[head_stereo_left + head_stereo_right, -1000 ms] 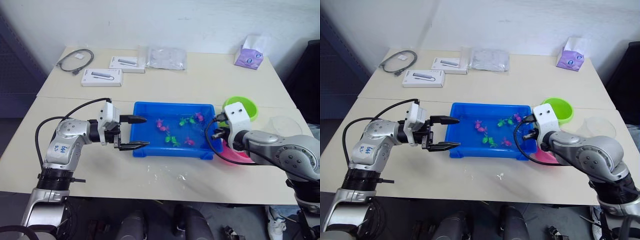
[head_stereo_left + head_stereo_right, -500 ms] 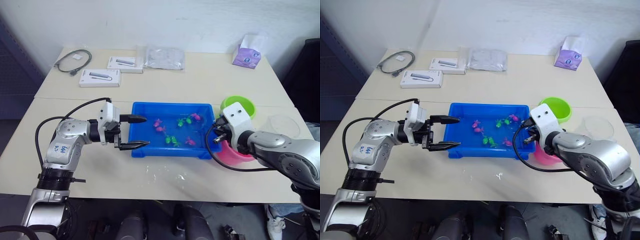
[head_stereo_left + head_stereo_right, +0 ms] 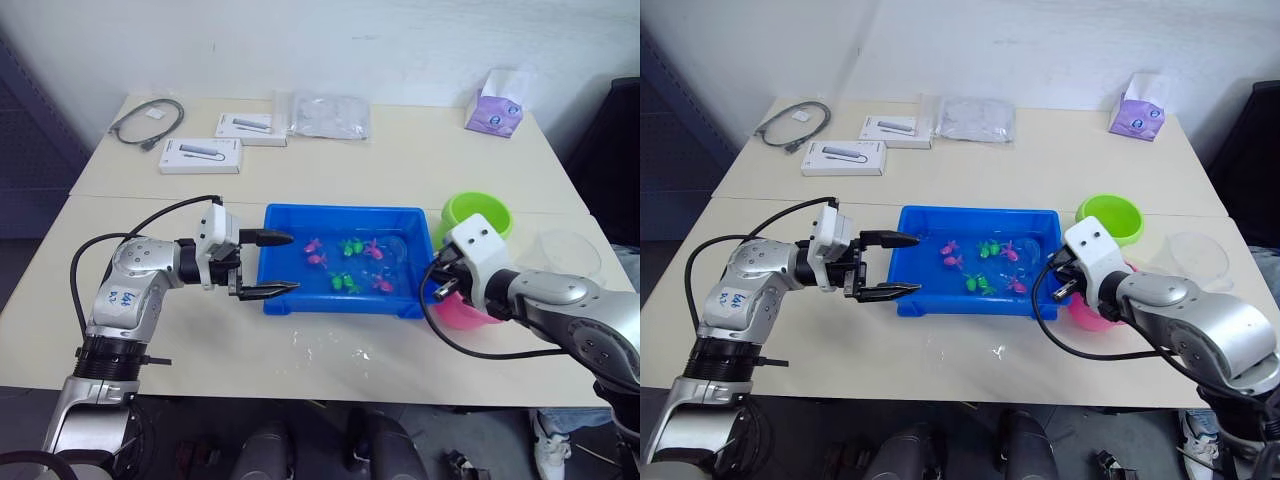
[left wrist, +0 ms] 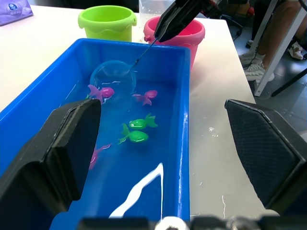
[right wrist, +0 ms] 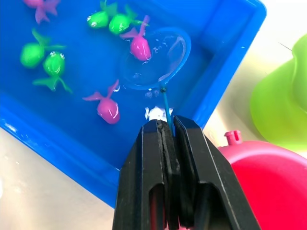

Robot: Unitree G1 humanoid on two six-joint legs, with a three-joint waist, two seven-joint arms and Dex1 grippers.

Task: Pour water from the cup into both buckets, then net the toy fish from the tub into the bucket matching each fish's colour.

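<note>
Cream-coloured tabletops pushed together carry the scene, with a pale wall behind. Near the middle sits the shallow rectangular bright blue plastic tub, holding water and several tiny plastic toy fish: magenta-pink ones and bright green ones scattered across its floor. Just beyond the tub's right end stand two small round plastic pails, touching or nearly so: the lime green bucket farther back and the pink bucket nearer the robot, partly hidden by the right arm. Whether either bucket holds water cannot be told. A wide, clear plastic cup sits well to the right, near the table edge.

The right gripper has its two black fingers clenched on the thin dark handle of the small hand net; the net's round light-blue hoop lies in the tub's right part, dipped at the water, with one pink fish at its rim, though whether that fish is inside the hoop is unclear. The left gripper hovers at the tub's left end with its fingers spread apart, gripping nothing, one fingertip over the rim.

At the far side of the table lie a coiled grey cable, two flat white boxes, a clear plastic bag and a purple tissue pack.
</note>
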